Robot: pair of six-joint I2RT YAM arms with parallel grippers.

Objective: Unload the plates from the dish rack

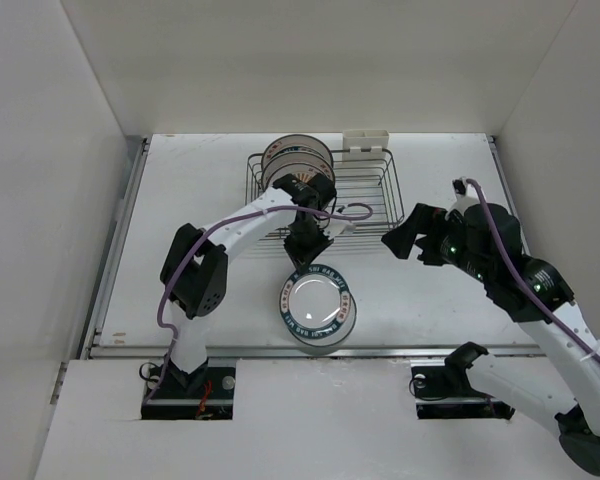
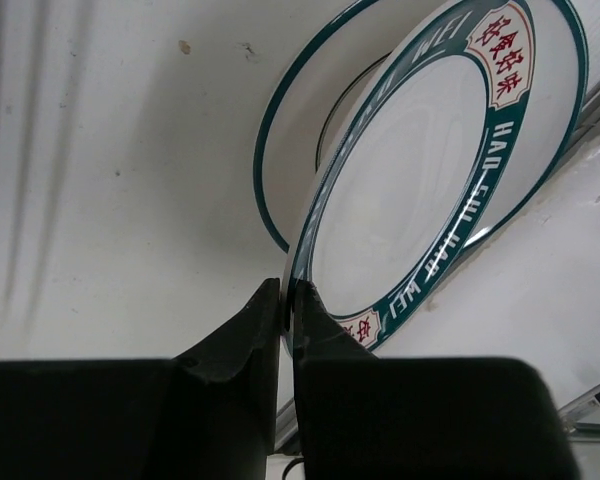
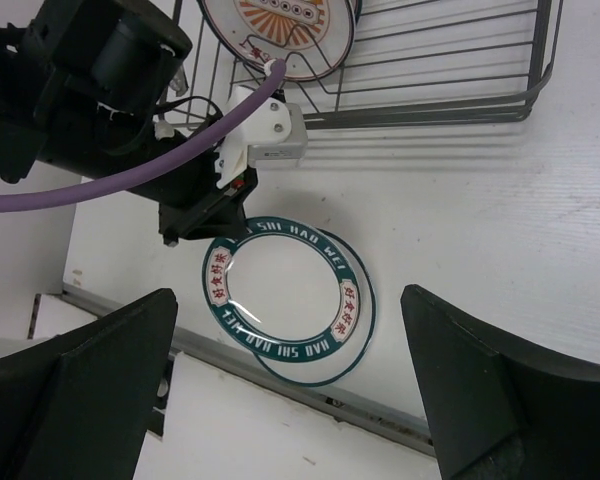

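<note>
Your left gripper (image 2: 288, 292) is clamped on the rim of a teal-banded plate (image 2: 420, 190), its two fingers pinching the far edge of that rim with no gap showing. The held plate is tilted, with the gripped edge raised. It hangs over a second plate (image 2: 300, 100) that lies flat on the table (image 1: 450, 300) near the middle of the near edge. From the right wrist view the held plate covers most of the flat one, shifted a little toward the rack, so only a crescent of the lower rim shows. You cannot tell whether the near edge of the held plate touches the flat one. The rack (image 1: 360, 185) sits against the middle of the far edge, and your left gripper is just off its near side, outside the wires. The racked plates (image 1: 298, 158) stand on edge at the rack's left end, and the nearest shows an orange sunburst centre. Your right gripper (image 1: 405, 235) has its fingers spread wide and holds nothing. It hovers above the table just off the rack's near right corner, toward the right edge, well apart from the racked plates and to the right of the held plate.
</note>
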